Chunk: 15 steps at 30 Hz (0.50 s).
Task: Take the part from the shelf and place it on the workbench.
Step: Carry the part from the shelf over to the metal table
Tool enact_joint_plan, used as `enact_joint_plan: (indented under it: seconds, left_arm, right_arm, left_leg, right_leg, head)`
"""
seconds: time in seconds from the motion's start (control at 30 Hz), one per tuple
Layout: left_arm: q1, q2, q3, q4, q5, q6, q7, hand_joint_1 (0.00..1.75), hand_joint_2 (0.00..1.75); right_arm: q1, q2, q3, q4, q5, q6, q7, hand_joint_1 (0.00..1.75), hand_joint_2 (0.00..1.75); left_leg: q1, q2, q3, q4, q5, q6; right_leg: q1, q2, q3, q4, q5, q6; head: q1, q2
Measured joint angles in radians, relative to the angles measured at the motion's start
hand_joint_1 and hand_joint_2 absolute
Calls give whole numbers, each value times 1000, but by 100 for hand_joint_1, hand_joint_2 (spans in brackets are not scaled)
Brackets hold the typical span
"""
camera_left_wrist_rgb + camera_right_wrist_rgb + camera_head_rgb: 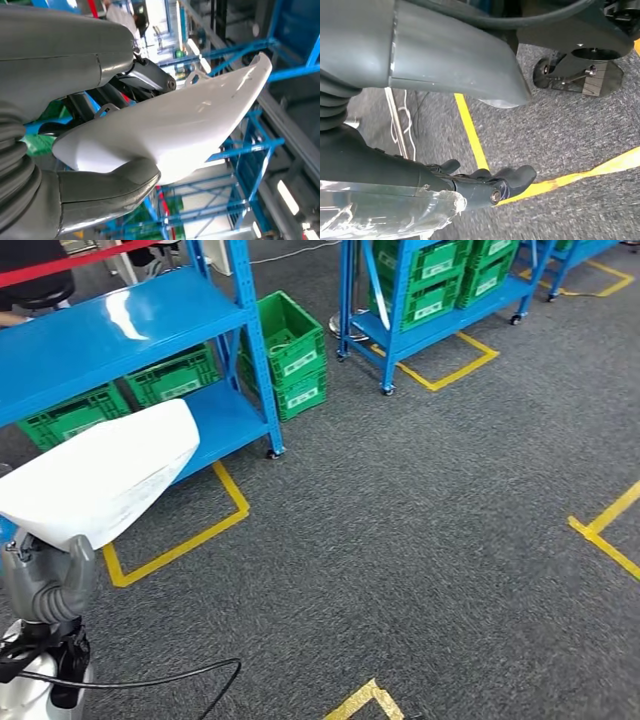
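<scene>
A long white curved part [98, 475] sits at the lower left of the head view, gripped from below by my left hand [49, 580]. In the left wrist view the part [181, 125] lies between the grey thumb [109, 190] and the darker fingers [147, 75], one tapered end pointing away from the hand. My right hand [414, 175] hangs over the grey carpet, its dark fingers [508, 177] stretched out apart from the thumb [452, 55], with nothing in it.
A blue shelf [113, 330] stands at the upper left with green crates [166, 375] on its lower level. Stacked green crates [294, 350] sit on the floor beside it. A second blue shelf [423, 320] stands further back. Yellow tape [181, 540] marks the carpet.
</scene>
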Motion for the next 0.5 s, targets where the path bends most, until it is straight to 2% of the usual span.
enact_joint_plan:
  seconds: [0.03,0.07,0.1,0.13,0.17,0.2,0.27,0.33,0.37,0.4,0.47,0.5]
  left_arm:
    - [0,3,1,0,0,-3,0,175,175]
    - [0,4,2,0,1,-7,0,175,175]
    - [-2,6,2,0,3,-14,1,175,175]
    - [-4,6,2,0,7,-21,3,175,175]
    - [-7,7,3,0,12,-29,7,175,175]
    - [-11,7,4,0,18,-35,10,175,175]
    - [-15,7,6,1,28,-41,19,175,175]
    - [-18,6,7,1,33,-44,23,175,175]
    - [-21,5,7,1,33,-45,24,175,175]
    - [-23,5,7,1,33,-47,24,175,175]
    - [-25,5,10,1,33,-44,27,175,175]
    - [-24,5,12,1,32,-39,30,175,175]
  right_arm:
    - [0,0,0,0,0,2,0,0,0]
    - [1,0,0,0,-1,4,0,0,0]
    - [1,0,0,0,-1,5,0,0,0]
    - [1,0,0,0,-2,6,0,0,0]
    - [1,0,0,0,-2,8,0,0,0]
    - [-1,0,0,0,-3,9,0,0,0]
    - [-2,0,0,0,-4,9,-1,0,0]
    - [3,0,0,0,-6,8,-2,0,0]
    - [6,0,0,0,-6,8,-2,0,0]
    - [9,0,0,0,-6,8,-3,0,0]
    - [7,0,0,0,-3,6,-4,0,0]
    - [5,0,0,0,-2,4,-4,0,0]
  left_leg:
    - [0,-8,-27,52,-15,-1]
    - [0,-11,-40,73,-10,0]
    - [1,-15,-35,56,15,1]
    - [2,-21,-12,6,52,2]
    - [5,-40,18,-59,89,2]
    - [9,-62,48,-125,114,3]
    - [13,-91,76,-194,127,8]
    - [12,-75,74,-200,125,19]
    - [13,-64,74,-202,127,25]
    - [14,-53,75,-203,129,31]
    - [12,-28,74,-204,130,40]
    - [11,-13,74,-204,130,43]
  right_leg:
    - [0,15,-2,0,2,-1]
    - [0,29,-3,0,3,0]
    - [0,44,-3,0,5,1]
    - [-1,59,-3,0,6,4]
    - [-2,73,-4,1,8,7]
    - [-1,88,-7,4,9,12]
    - [0,112,-21,9,14,23]
    - [-3,130,-34,7,19,35]
    - [-2,119,-39,12,16,40]
    - [0,95,-49,30,4,45]
    - [2,25,-97,134,-55,54]
    - [1,5,-129,206,-90,58]
  head:
    - [-1,0]
    - [-1,0]
    - [-1,0]
    - [-1,0]
    - [-2,0]
    - [-2,0]
    - [-2,0]
    - [-2,0]
    - [-2,0]
    - [2,0]
    - [10,0]
    - [12,0]
